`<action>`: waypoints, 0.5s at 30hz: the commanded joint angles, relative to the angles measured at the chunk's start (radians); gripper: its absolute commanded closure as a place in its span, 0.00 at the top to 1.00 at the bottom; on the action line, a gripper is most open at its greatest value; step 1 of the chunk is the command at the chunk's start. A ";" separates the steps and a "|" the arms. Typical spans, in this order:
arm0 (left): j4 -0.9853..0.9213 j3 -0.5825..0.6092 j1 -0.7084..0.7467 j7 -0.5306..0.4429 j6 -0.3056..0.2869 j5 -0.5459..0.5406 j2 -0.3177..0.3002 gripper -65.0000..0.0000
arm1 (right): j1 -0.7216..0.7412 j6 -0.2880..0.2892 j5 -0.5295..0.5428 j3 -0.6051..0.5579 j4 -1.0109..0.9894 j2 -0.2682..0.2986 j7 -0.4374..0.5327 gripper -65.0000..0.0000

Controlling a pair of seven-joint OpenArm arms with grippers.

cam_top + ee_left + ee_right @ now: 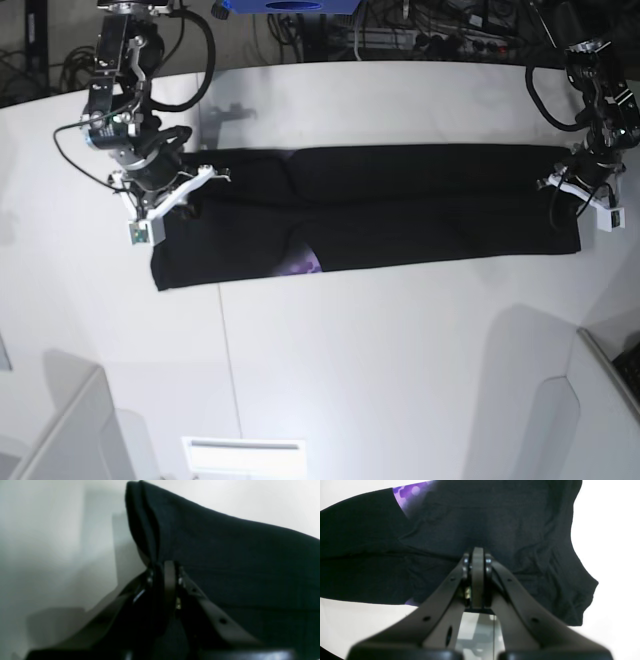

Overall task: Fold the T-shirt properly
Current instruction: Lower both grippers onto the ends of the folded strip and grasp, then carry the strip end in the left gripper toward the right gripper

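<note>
The black T-shirt [420,200] lies as a long folded band across the white table [380,350]. A bit of purple print [305,265] shows at its near edge, and the print [412,490] also appears in the right wrist view. At the band's right end, my left gripper [568,182] is shut on the cloth. Its fingers pinch a raised fold of the T-shirt [225,555] at the left gripper [163,565]. At the band's far left corner, my right gripper [205,178] has its jaws pressed together. Creases in the T-shirt [520,530] run into the right gripper [478,551].
Grey panels stand at the near left [60,420] and near right [600,400] corners. A blue object [290,5] and cables [420,35] sit behind the table's far edge. A white slot [240,455] marks the table's front.
</note>
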 commanded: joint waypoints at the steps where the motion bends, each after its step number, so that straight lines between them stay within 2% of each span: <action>1: 0.049 -0.003 0.003 -0.023 -0.005 -0.014 -0.017 0.00 | 0.009 0.006 0.005 0.004 0.017 0.004 0.022 0.00; 12: 0.234 0.003 0.086 -0.015 -0.005 -0.014 0.013 0.00 | 0.009 0.006 0.005 0.004 0.017 0.004 0.022 0.00; 15: 0.268 0.037 0.106 0.000 -0.005 -0.014 0.013 0.00 | 0.009 0.006 0.005 0.004 0.017 0.004 0.022 0.00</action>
